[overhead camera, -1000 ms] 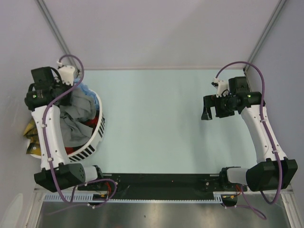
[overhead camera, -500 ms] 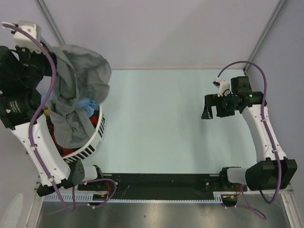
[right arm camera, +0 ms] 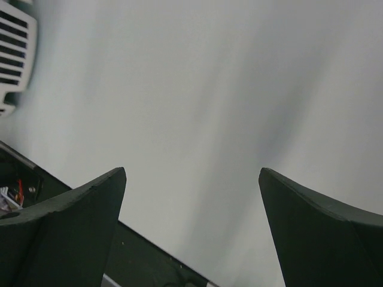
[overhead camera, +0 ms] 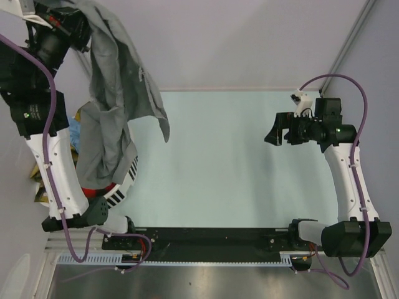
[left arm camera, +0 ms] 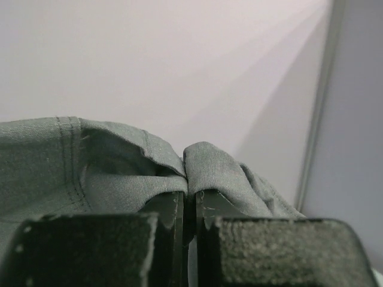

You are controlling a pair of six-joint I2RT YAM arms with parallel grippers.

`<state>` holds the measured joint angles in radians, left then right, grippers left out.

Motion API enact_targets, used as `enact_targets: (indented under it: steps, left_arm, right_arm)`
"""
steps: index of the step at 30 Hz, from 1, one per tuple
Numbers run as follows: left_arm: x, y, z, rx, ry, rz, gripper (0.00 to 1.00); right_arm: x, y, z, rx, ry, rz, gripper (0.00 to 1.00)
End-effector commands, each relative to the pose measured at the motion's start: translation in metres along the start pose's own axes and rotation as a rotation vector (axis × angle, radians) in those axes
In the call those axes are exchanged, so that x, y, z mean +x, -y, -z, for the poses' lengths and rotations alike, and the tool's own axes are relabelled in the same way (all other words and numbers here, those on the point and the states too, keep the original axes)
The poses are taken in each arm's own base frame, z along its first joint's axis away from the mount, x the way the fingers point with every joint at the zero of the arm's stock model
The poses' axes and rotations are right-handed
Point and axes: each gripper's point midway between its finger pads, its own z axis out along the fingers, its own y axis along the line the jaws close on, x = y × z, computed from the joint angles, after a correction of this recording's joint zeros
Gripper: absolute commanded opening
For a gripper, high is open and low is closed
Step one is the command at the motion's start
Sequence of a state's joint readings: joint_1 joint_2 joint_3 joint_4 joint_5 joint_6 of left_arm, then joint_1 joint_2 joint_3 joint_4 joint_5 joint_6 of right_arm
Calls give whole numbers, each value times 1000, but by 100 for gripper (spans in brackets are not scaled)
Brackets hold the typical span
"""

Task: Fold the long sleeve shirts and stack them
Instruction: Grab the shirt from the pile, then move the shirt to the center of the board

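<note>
A plain grey long sleeve shirt (overhead camera: 112,93) hangs in the air at the far left, trailing down into the white basket (overhead camera: 129,176). My left gripper (overhead camera: 73,23) is raised high at the top left, shut on a fold of it. In the left wrist view the fingers (left arm camera: 190,200) pinch the grey cloth (left arm camera: 102,173) between them. A light blue shirt (overhead camera: 73,132) and some red cloth (overhead camera: 100,186) show in the basket behind the hanging shirt. My right gripper (overhead camera: 272,134) hovers open over the right of the table; nothing lies between its fingers (right arm camera: 192,172).
The pale green table (overhead camera: 212,156) lies between the arms. A black rail (overhead camera: 212,240) runs along its near edge. Walls and slanted frame posts (overhead camera: 349,43) close in the back and sides. A corner of the basket (right arm camera: 15,48) shows in the right wrist view.
My left arm has risen from inside the basket to high at the top left, pulling the grey shirt up with it. The right gripper has risen slightly and stays open.
</note>
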<state>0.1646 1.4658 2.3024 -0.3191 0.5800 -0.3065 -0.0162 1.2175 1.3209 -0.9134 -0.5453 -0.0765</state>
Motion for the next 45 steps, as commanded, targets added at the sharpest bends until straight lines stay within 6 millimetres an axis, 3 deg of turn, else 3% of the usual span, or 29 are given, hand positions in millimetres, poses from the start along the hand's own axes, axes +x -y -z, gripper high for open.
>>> enact_targets:
  steps: [1, 6, 7, 9, 10, 12, 13, 14, 25, 31, 35, 38, 39, 41, 42, 44, 45]
  left_arm:
    - [-85, 72, -14, 196, 363, -13, 0]
    - [-115, 92, -33, 210, 547, -21, 0]
    - [-104, 93, -50, 205, 550, 12, 0]
    - [-109, 102, -54, 211, 612, 0, 0]
    - [-99, 109, -67, 211, 619, 30, 0]
    - [-107, 120, -69, 204, 691, -23, 0]
    - [-107, 133, -72, 211, 711, -13, 0]
    - [-98, 137, -82, 201, 723, -46, 0]
    - [-92, 220, -86, 191, 866, -144, 0]
    - [-104, 230, -75, 134, 933, -187, 0]
    - [-108, 215, -74, 61, 908, -249, 0]
    - [-100, 202, -78, 45, 797, -282, 0]
    - [-67, 206, -95, 60, 694, -308, 0]
    - [-47, 184, -91, 34, 571, -347, 0]
    - [6, 184, -104, 64, 437, -371, 0]
    - [59, 161, -106, 74, 283, -394, 0]
    - [95, 157, -93, 117, 200, -396, 0]
  right_arm:
    - [-53, -27, 10, -110, 214, 58, 100]
    - [-69, -30, 4, -145, 244, 59, 100]
    - [-71, -31, 4, -151, 251, 65, 100]
    - [-76, -31, 4, -151, 265, 79, 100]
    - [-77, -30, 5, -144, 270, 82, 100]
    - [-77, -28, 4, -136, 268, 83, 100]
    - [-76, -26, 4, -129, 264, 79, 100]
    - [-75, -25, 4, -126, 262, 77, 100]
    - [-59, -10, 2, -101, 257, 26, 100]
    - [-58, -7, 5, -101, 265, 6, 100]
    - [-59, -8, 7, -107, 271, 0, 100]
    - [-62, -9, 8, -109, 277, 4, 100]
    - [-62, -9, 9, -108, 279, 6, 100]
    - [-62, -9, 11, -105, 282, 17, 100]
    - [-61, -8, 10, -102, 279, 17, 100]
    - [-55, -9, 10, -102, 269, 27, 100]
    - [-52, -10, 10, -112, 262, 33, 100]
